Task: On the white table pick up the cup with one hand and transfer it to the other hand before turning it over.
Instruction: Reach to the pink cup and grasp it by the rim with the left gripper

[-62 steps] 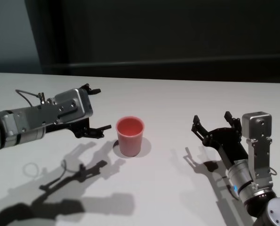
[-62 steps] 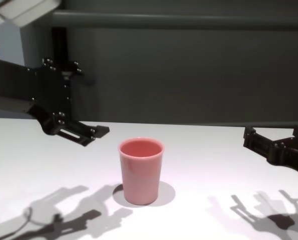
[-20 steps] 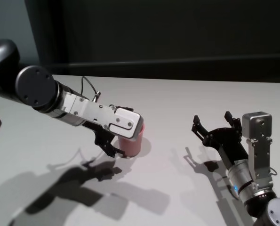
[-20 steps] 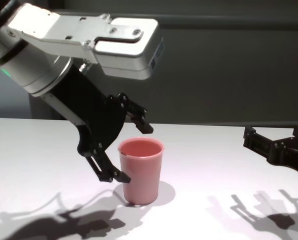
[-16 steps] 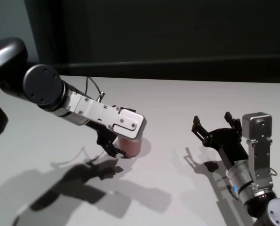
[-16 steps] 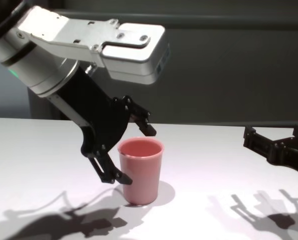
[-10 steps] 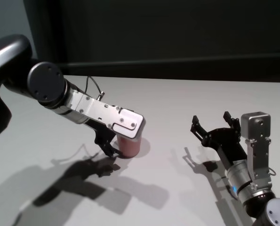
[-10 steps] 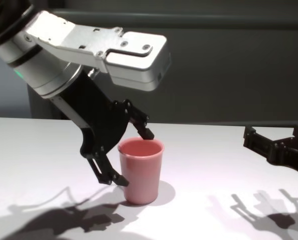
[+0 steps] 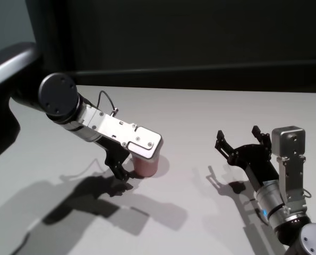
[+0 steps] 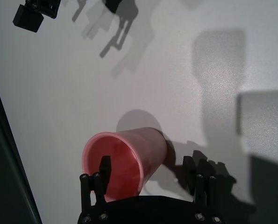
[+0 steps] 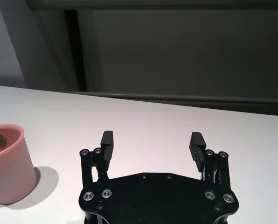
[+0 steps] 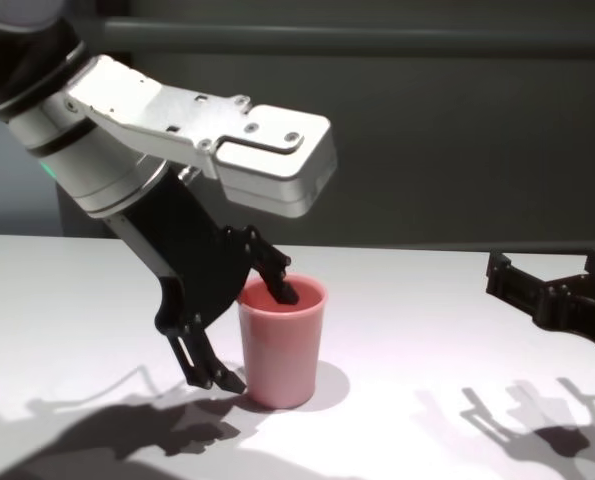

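Near the middle of the white table (image 9: 200, 111), slightly toward 9 o'clock, the cup (image 12: 279, 340) is seen standing upright, mouth up. Bare tabletop is seen on all sides of it; the far edge at 12 o'clock meets a dark wall, and open surface lies between the cup and the right gripper (image 9: 241, 142), parked well apart at 3 o'clock with fingers spread wide, nothing held. The cup is salmon-pink, tapered to a narrower base, with a rolled rim, no handle, and a plain inside. The left gripper (image 12: 252, 335) is tilted down over the cup from 9 o'clock, fingers open and straddling the near wall: one fingertip (image 12: 286, 292) is dipped inside the mouth, the other (image 12: 222, 380) is low outside by the base. Contact with the wall probably isn't made, though this cannot be settled from the left wrist view (image 10: 148, 172). Arm shadows are cast toward 7 o'clock.
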Robot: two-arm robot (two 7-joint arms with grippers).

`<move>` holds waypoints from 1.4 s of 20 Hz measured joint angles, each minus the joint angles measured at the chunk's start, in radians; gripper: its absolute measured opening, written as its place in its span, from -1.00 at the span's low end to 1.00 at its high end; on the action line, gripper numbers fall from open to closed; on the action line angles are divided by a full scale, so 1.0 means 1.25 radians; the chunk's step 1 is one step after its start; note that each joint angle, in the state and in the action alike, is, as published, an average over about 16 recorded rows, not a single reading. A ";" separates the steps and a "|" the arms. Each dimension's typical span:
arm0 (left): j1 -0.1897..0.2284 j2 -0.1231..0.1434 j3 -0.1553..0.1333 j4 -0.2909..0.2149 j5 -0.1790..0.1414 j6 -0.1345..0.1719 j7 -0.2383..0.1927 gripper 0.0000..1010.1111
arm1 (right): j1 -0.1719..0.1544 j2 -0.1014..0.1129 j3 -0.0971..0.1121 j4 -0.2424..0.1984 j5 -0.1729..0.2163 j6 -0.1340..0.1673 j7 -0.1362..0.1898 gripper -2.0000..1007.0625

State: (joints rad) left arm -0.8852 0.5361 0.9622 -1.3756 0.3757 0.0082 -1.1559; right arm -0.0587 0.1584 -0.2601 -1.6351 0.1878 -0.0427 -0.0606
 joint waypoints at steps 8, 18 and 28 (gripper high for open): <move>-0.017 -0.013 0.025 0.040 0.007 -0.012 0.003 0.98 | 0.000 0.000 0.000 0.000 0.000 0.000 0.000 0.99; -0.025 -0.018 0.036 0.053 0.012 -0.011 0.006 0.94 | 0.000 0.000 0.000 0.000 0.000 0.000 0.000 0.99; -0.023 -0.018 0.033 0.050 0.012 -0.009 0.005 0.60 | 0.000 0.000 0.000 0.000 0.000 0.000 0.000 0.99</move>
State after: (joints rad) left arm -0.9134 0.5140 1.0032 -1.3127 0.3901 -0.0034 -1.1494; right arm -0.0587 0.1584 -0.2601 -1.6351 0.1878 -0.0427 -0.0605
